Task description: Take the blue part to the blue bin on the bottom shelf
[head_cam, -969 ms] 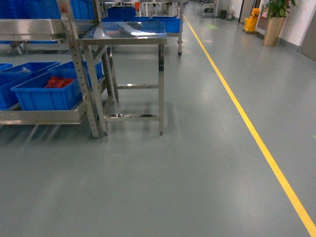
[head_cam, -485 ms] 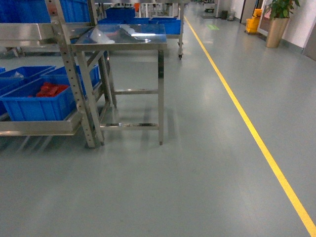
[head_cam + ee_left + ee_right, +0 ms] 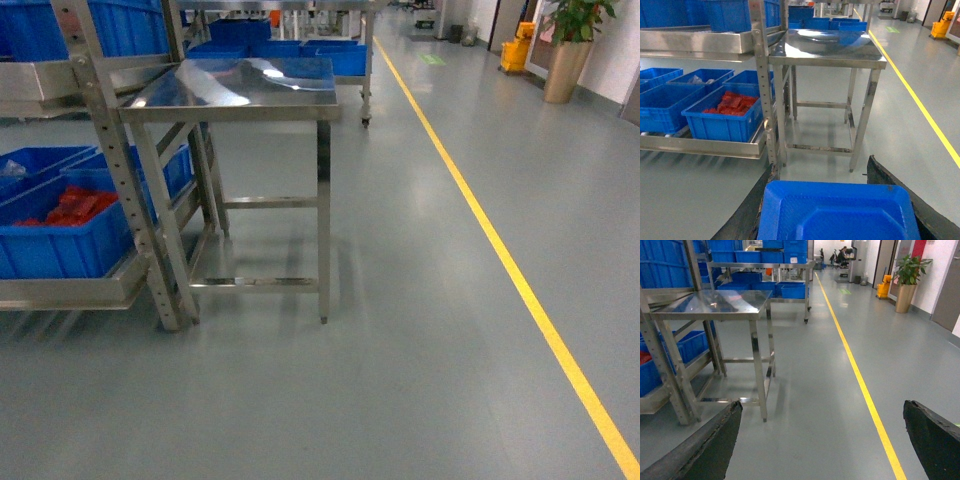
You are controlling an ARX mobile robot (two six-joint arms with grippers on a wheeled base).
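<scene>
Facing the steel table (image 3: 240, 85), you have the rack's bottom shelf (image 3: 70, 292) just to its left, touching or nearly touching the table's left legs. On that shelf, the blue bin nearest the table (image 3: 60, 240) holds red parts (image 3: 70, 205); more blue bins (image 3: 660, 102) sit farther left of it along the same tier. A yellow floor line (image 3: 500, 260) runs past, well right of the table.

Your left gripper (image 3: 840, 210) has its dark fingers (image 3: 747, 215) spread around a blue part (image 3: 840, 212), a flat moulded plastic piece with a raised rim. It fills the gap between them and appears gripped, held low in front of the table and well short of the shelf.

Your right gripper (image 3: 822, 440) stands wide apart with nothing between its fingers (image 3: 710, 445), only bare grey floor (image 3: 815, 405) to the right of the table.
</scene>
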